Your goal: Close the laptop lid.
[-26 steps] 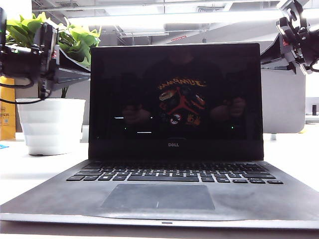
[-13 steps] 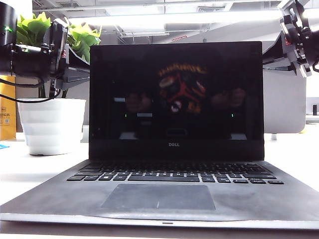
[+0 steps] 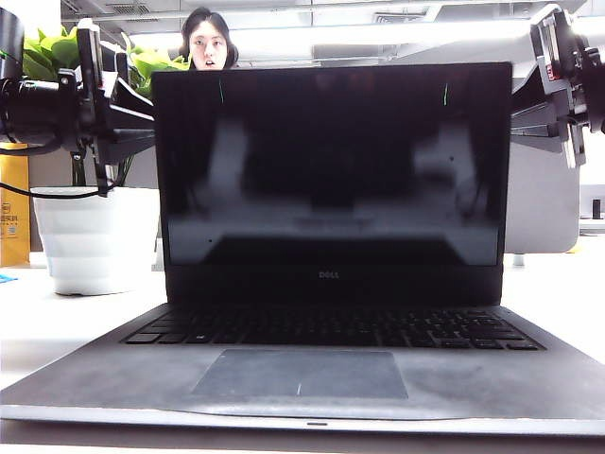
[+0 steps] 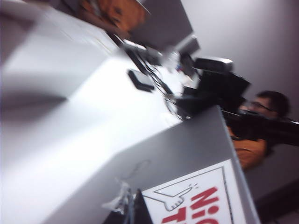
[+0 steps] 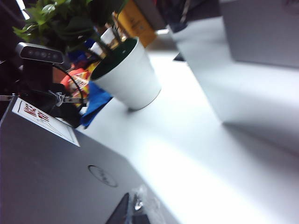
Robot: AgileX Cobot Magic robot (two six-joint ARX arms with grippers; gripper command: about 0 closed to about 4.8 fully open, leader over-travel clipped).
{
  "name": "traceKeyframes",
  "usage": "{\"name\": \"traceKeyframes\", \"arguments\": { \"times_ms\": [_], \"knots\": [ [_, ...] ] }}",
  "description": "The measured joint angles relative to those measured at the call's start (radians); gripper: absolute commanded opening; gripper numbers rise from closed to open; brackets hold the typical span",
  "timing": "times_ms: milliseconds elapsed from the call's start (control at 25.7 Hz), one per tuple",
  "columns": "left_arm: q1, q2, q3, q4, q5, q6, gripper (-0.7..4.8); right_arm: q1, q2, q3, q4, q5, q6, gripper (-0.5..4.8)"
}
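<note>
The laptop lid (image 3: 331, 170) stands open above the keyboard base (image 3: 302, 374), leaning forward, its glossy black screen facing the exterior view. Both grippers are behind it. My left gripper (image 3: 142, 118) reaches in at the lid's upper left edge. In the left wrist view its shut tips (image 4: 132, 205) rest against the lid's silver back (image 4: 187, 154) beside the white red-lettered sticker (image 4: 205, 200). My right gripper (image 3: 525, 118) sits at the upper right edge. Its shut tips (image 5: 131, 207) touch the silver back (image 5: 46, 177) near the Dell logo (image 5: 103, 176).
A white plant pot (image 3: 95, 236) with green leaves stands behind the laptop on the left, also seen as the pot (image 5: 128, 77). A yellow box (image 3: 13, 203) is at the far left. A person's head (image 3: 210, 43) shows above the lid. A grey partition (image 3: 539, 189) stands back right.
The lid has tipped forward toward the keyboard, so its top edge sits higher and wider in view. Both grippers moved in closer behind its upper corners. The person's head now shows above it.
</note>
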Motion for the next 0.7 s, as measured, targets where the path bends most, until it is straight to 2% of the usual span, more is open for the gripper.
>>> {"name": "traceKeyframes", "arguments": {
  "times_ms": [233, 545, 622, 700],
  "knots": [
    [0.000, 0.000, 0.000, -0.102, 0.119, -0.031, -0.05, 0.004, 0.000, 0.000, -0.105, -0.069, 0.015, -0.02],
    [-0.028, 0.000, 0.000, -0.303, 0.127, -0.027, -0.05, 0.006, 0.000, 0.000, -0.261, -0.095, 0.016, -0.02],
    [-0.031, -0.001, 0.002, -0.367, 0.126, 0.006, -0.05, 0.006, 0.000, -0.001, -0.292, -0.097, 0.015, -0.02],
    [-0.031, -0.004, 0.003, -0.472, 0.126, 0.087, -0.05, 0.008, 0.000, -0.001, -0.332, -0.099, 0.013, -0.02]
  ]
}}
